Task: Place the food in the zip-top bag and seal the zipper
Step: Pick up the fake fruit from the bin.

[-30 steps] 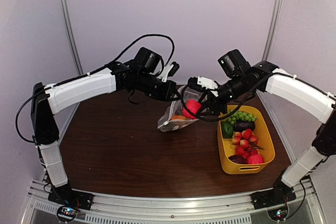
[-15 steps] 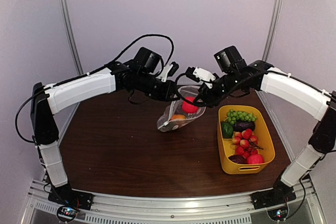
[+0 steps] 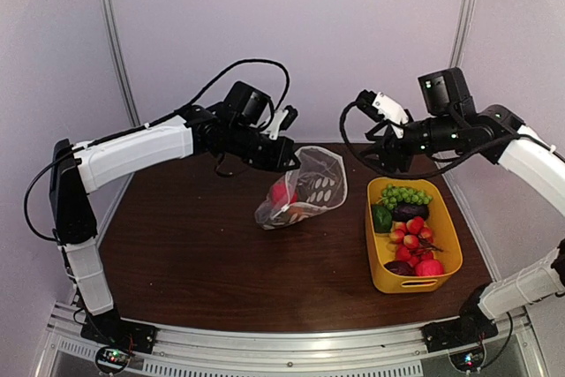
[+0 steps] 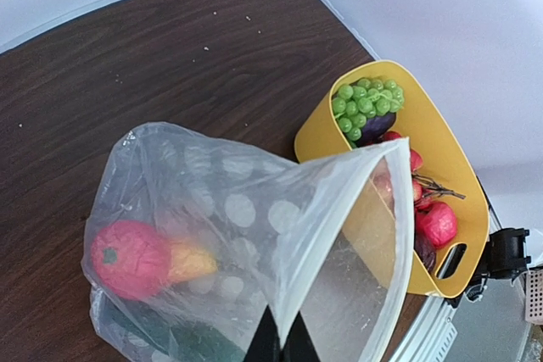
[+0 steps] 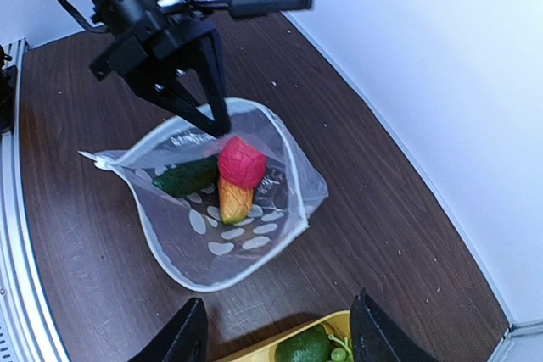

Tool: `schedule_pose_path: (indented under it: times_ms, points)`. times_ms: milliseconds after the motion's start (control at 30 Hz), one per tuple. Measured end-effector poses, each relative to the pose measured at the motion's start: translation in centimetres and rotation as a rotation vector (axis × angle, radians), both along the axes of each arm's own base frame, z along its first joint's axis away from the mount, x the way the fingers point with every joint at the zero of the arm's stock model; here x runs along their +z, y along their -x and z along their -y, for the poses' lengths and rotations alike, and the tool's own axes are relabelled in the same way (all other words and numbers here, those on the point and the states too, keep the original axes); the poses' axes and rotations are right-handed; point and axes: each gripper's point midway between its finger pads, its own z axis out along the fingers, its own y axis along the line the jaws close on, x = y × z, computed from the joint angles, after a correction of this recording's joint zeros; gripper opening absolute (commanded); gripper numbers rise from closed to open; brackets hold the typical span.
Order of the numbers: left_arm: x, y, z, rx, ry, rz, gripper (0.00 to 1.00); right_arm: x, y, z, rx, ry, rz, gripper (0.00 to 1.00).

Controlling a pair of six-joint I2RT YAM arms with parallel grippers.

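The zip-top bag (image 3: 305, 190) hangs open over the table, and my left gripper (image 3: 290, 162) is shut on its upper mouth edge. The left wrist view shows the closed fingers (image 4: 282, 349) pinching the clear bag (image 4: 254, 226). Inside lie a red piece (image 5: 242, 161), an orange piece (image 5: 233, 201) and a green cucumber (image 5: 187, 177). The white zipper (image 5: 147, 236) rims the open mouth. My right gripper (image 3: 383, 154) is open and empty (image 5: 278, 311), to the right of the bag, above the tub's far end.
The yellow tub (image 3: 448, 245) stands at the right and holds green grapes (image 3: 404, 193), an eggplant (image 3: 410, 211), a green pepper (image 3: 381, 218) and several red pieces (image 3: 413, 236). Walls close in behind and at the right.
My right gripper let the red piece drop into the bag, opened and drew back right and up toward the tub. The left gripper kept holding the bag, which sagged lower.
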Motion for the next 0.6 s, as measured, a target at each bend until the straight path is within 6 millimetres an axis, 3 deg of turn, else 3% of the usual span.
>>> schedule_pose_path:
  times_ms: [133, 300, 433, 600]
  points:
    - [-0.3, 0.0, -0.2, 0.006, -0.008, 0.000, 0.00, -2.3, -1.4, 4.1, -0.095, 0.021, -0.051, 0.53]
    - [-0.5, 0.0, -0.4, 0.010, -0.015, -0.001, 0.00, -9.4, -1.6, 8.6, -0.169, 0.124, -0.204, 0.58]
    - [-0.8, 0.0, -0.5, 0.012, -0.020, -0.004, 0.00, -12.0, -0.8, 9.7, -0.143, 0.167, -0.293, 0.63]
    - [-1.0, 0.0, -0.5, 0.014, -0.025, -0.006, 0.00, -15.5, -0.6, 9.5, -0.096, 0.229, -0.376, 0.63]
